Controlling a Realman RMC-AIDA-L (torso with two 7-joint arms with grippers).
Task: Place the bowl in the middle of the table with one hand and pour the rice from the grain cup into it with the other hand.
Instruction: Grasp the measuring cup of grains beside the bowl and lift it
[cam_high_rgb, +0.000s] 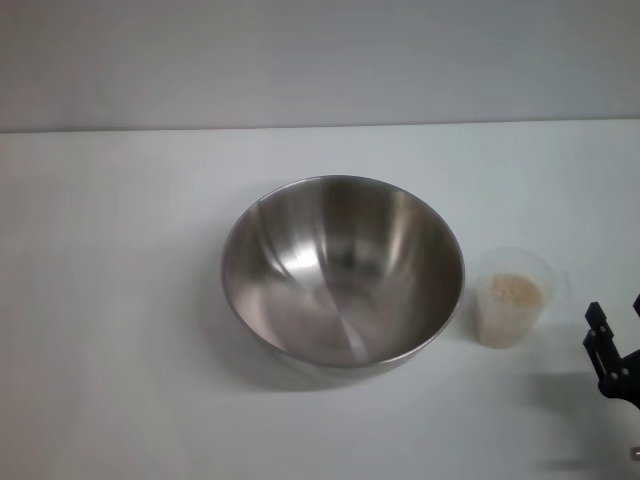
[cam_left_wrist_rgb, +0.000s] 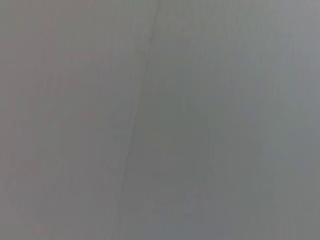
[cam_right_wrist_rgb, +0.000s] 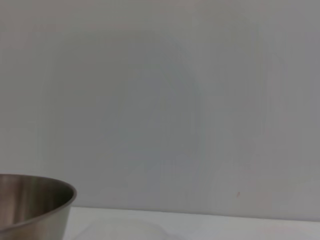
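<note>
From the head view, the bowl (cam_high_rgb: 343, 272) sits near the centre of the table (cam_high_rgb: 110, 300), its brushed steel inside bare and catching light along the 9 o'clock wall; the grain cup (cam_high_rgb: 514, 296) stands upright at the bowl's 3 o'clock, just beside its rim, with the rice (cam_high_rgb: 513, 292) forming a pale pile inside it; the right gripper (cam_high_rgb: 612, 335) enters at the frame's 4 o'clock edge, lying at roughly 4 o'clock from the cup and apart from it, with 1 dark finger plainly visible and only a sliver of another at the frame edge, so I cannot tell whether it is released or clenched, and it grasps nothing that can be seen; the left gripper does not appear in this view. The left wrist view shows only a plain grey surface crossed by 1 faint line running from 12 o'clock toward 7 o'clock, with no task thing in it. In the right wrist view, the bowl (cam_right_wrist_rgb: 31, 206) fills the 7 o'clock corner, its rim and outer wall showing; the table (cam_right_wrist_rgb: 240, 227) runs as a white strip along the 6 o'clock edge, with a pale grey wall (cam_right_wrist_rgb: 160, 100) behind it.
</note>
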